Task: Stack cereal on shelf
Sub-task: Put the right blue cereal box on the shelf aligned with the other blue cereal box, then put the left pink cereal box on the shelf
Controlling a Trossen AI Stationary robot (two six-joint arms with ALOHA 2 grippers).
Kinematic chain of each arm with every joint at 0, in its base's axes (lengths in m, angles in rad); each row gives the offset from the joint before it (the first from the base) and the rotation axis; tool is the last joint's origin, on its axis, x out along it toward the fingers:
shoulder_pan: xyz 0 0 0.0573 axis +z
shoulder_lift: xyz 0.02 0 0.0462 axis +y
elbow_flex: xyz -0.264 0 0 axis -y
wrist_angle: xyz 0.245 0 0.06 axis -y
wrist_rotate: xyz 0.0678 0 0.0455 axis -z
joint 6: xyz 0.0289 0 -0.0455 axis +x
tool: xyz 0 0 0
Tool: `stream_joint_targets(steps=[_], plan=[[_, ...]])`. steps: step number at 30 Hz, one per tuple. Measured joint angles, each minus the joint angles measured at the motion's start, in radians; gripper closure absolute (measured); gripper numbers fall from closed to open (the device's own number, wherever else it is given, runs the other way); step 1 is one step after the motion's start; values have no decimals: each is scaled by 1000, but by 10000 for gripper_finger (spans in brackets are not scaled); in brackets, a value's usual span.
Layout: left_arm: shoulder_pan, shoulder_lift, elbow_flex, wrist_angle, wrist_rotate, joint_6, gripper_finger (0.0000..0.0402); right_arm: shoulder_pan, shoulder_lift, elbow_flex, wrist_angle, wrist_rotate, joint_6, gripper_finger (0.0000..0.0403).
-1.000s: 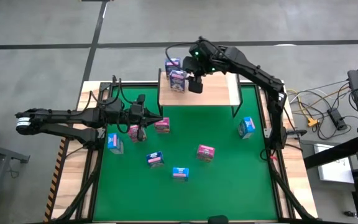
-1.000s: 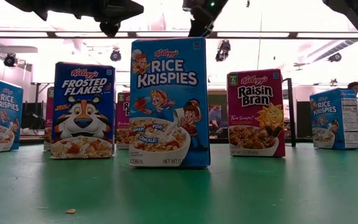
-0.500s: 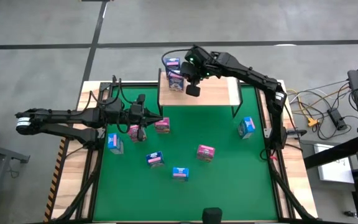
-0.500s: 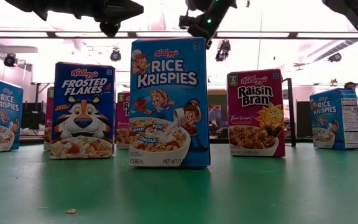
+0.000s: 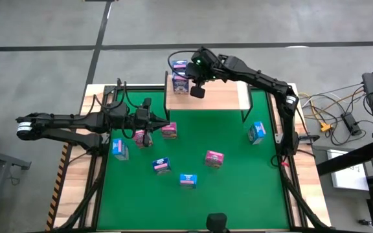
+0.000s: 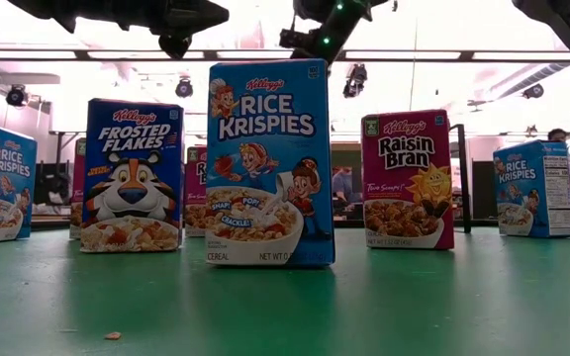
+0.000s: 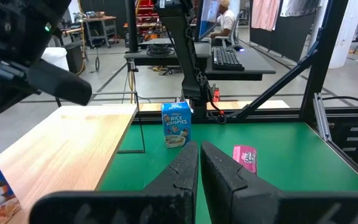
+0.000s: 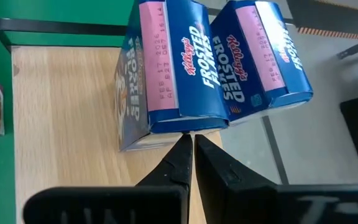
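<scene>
Two dark blue Frosted Flakes boxes (image 8: pixel 166 68) (image 8: pixel 260 56) stand side by side at the far left of the light-wood shelf (image 5: pixel 219 97); they also show in the high view (image 5: pixel 182 84) (image 5: pixel 180 66). My right gripper (image 8: pixel 188 140) is shut, its tips at the nearer box. My left gripper (image 7: pixel 199 152) is shut and empty, hovering above the green table's left part (image 5: pixel 157 124) near two pink boxes (image 5: pixel 139 137) (image 5: pixel 169 131). Other light blue, pink and dark blue boxes stand or lie on the green table. My right gripper has its shut fingertips against the lower edge of the nearer Frosted Flakes box's pink-labelled face (image 8: pixel 188 129). The fingers come from the table's right side, slanting down over the shelf. The box rests on the shelf board beside the second box.
Light blue boxes (image 5: pixel 119 149) (image 5: pixel 188 180) (image 5: pixel 257 132), pink boxes (image 5: pixel 214 158) and a dark blue box (image 5: pixel 162 166) are scattered on the green table. The shelf's right part (image 5: pixel 228 94) is bare wood. A person sits at a desk in the room behind (image 7: pixel 229 18).
My right gripper has moved a little toward the table's left edge along the shelf, up to the dark blue boxes, and has shut. My left arm has kept still.
</scene>
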Motion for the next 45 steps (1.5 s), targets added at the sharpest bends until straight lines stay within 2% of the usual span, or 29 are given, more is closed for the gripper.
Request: stream_joint_targets(steps=[15, 27, 32, 42, 45], plan=[[0, 0, 0, 0, 6, 0, 401, 0, 0, -22, 63, 8, 1, 394], [0, 0, 0, -1, 4, -28, 401, 58, -116, -61, -120, 6, 80, 394], [0, 3, 0, -21, 2, -56, 401, 129, -244, -215, -79, 5, 117, 394], [0, 3, 1, -36, -3, -120, 401, 281, -546, -710, 254, 4, 220, 394], [0, 3, 30, -110, -35, -183, 401, 312, -611, -836, 364, 4, 228, 394]])
